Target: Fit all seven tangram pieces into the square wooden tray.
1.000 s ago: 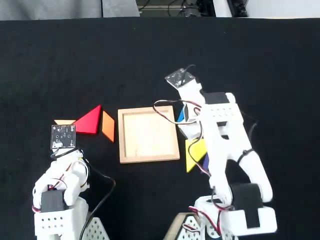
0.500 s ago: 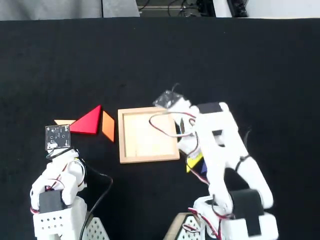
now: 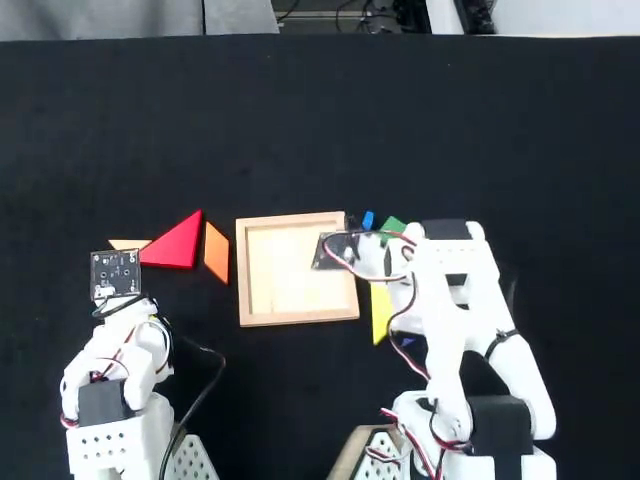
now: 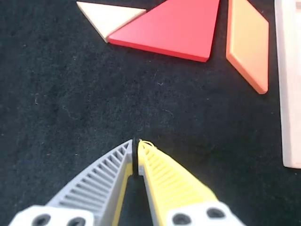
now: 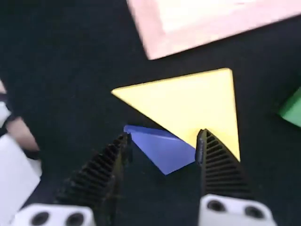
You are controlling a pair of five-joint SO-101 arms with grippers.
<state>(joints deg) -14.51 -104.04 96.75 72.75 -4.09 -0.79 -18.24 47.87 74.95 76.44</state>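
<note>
The square wooden tray (image 3: 296,268) lies mid-table with a bare floor. To its left lie an orange parallelogram (image 3: 216,252), a red triangle (image 3: 178,243) and a small beige triangle (image 3: 128,244). My left gripper (image 4: 137,143) is shut and holds nothing, a short way in front of the red triangle (image 4: 174,26). Right of the tray, my right gripper (image 5: 163,141) hangs open over a dark blue triangle (image 5: 162,146). That piece touches the yellow triangle (image 5: 188,101). A light blue piece (image 3: 368,220) and a green piece (image 3: 393,225) lie behind the right arm.
The right arm (image 3: 450,300) covers much of the yellow triangle (image 3: 380,305) in the high view. Both arm bases stand at the near edge. The tray's edge (image 4: 289,80) borders the orange parallelogram (image 4: 247,42). Black cloth stretches bare across the far half.
The right arm has pulled back from beyond the tray's far right corner and swung down over the yellow and dark blue triangles. The left arm shifted slightly left.
</note>
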